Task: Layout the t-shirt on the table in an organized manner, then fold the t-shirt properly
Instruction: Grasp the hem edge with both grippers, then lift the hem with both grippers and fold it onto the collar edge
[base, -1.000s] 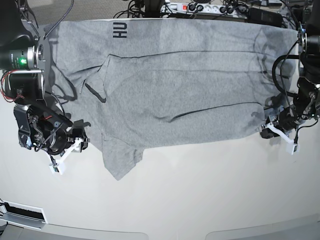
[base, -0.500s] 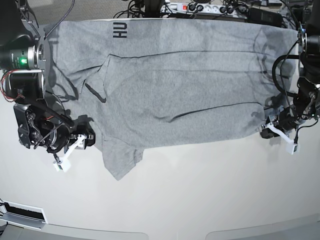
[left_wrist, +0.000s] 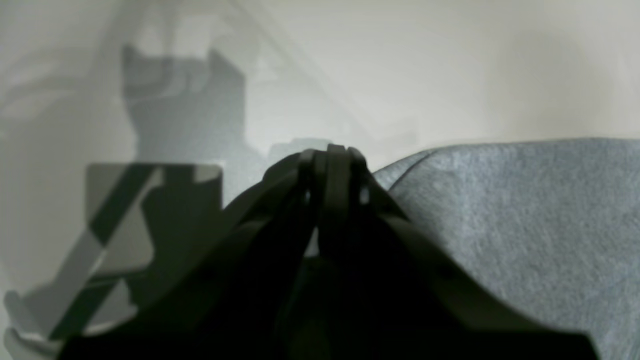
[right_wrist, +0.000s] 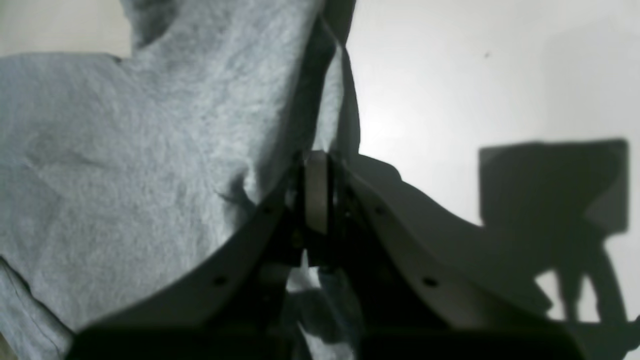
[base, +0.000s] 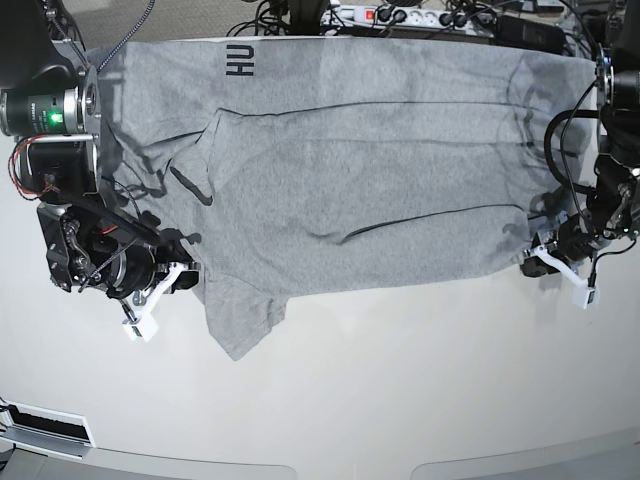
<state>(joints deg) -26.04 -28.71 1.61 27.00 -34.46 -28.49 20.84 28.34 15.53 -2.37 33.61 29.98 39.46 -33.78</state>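
T-shirt (base: 350, 170) is lying spread on the white tabletop (base: 400, 380). Left end effector (left_wrist: 330, 155) is sitting pressed together beside its hem. Right end effector (right_wrist: 316, 165) is pinching the t-shirt's edge.

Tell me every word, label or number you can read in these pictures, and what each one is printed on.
"HU": black block capitals, turned sideways, on the grey t-shirt near its far edge in the base view; any further letters are hidden.
Power strip behind the table: any markings are too small to read.
Both wrist views: no text shows.
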